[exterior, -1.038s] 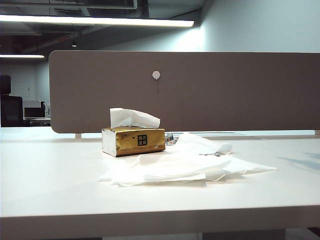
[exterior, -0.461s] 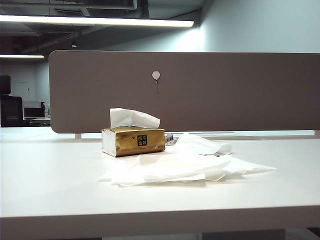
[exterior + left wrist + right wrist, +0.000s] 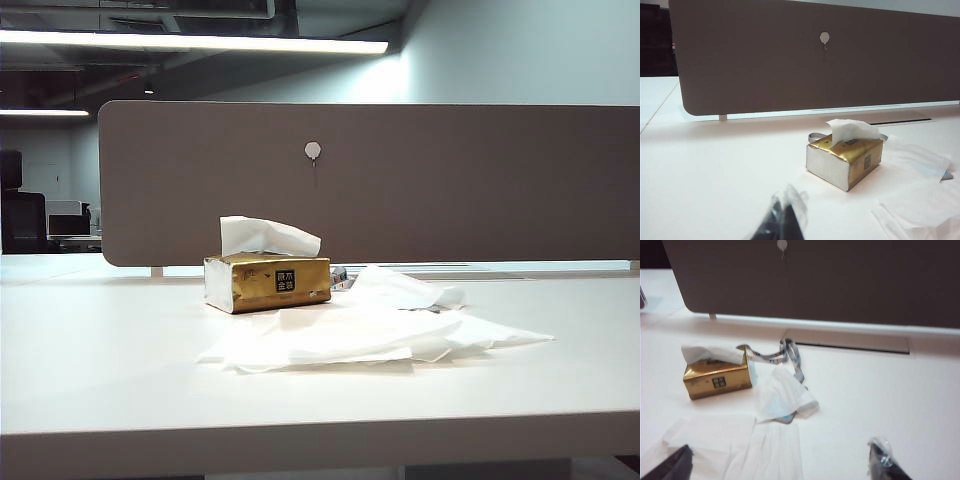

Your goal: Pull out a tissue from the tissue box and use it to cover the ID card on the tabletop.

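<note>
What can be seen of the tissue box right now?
The small shiny golden-brown tissue box stands on the plain white tabletop, in front of the brown divider panel. It has a black square label with light characters on its front, a silvery-white end, and white tissue poking from its top. Nothing grips it; a flat pile of white tissues lies just before it.

tissue box (image 3: 266,283) beside flat tissue pile (image 3: 375,337)

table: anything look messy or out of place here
Yes. A loose pile of white tissues sprawls over the tabletop in front of the tissue box. One rumpled tissue lies beside the box over the ID card, whose corner pokes out.
</note>
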`<action>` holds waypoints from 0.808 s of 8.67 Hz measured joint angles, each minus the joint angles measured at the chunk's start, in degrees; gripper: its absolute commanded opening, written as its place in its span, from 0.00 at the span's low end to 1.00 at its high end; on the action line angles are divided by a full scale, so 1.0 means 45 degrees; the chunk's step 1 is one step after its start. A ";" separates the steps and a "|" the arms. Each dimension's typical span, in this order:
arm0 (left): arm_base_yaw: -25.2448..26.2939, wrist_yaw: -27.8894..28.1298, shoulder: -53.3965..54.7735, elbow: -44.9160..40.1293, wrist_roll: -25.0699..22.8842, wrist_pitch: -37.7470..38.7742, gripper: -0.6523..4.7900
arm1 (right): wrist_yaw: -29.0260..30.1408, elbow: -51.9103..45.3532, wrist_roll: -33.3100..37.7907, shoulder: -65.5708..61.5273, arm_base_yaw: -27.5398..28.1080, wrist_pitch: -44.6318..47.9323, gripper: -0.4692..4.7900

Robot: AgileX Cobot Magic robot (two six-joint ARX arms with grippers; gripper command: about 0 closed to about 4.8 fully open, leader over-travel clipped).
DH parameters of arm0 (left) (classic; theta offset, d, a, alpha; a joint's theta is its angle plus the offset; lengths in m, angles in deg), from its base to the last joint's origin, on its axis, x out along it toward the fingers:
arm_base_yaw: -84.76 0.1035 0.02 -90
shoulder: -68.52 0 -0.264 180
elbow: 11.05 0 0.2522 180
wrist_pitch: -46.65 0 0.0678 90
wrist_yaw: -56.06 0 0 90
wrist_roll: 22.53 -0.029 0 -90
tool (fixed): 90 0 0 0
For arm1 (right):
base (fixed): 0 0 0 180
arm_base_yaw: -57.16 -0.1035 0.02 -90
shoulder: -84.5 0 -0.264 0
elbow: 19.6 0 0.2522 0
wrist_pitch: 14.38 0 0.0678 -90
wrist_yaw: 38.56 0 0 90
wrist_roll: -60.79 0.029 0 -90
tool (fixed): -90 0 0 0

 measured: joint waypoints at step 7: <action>0.0000 -0.0005 0.0000 0.0000 0.0000 0.0000 0.11 | -0.2657 -0.4056 0.2123 0.0486 -0.0010 0.5804 0.96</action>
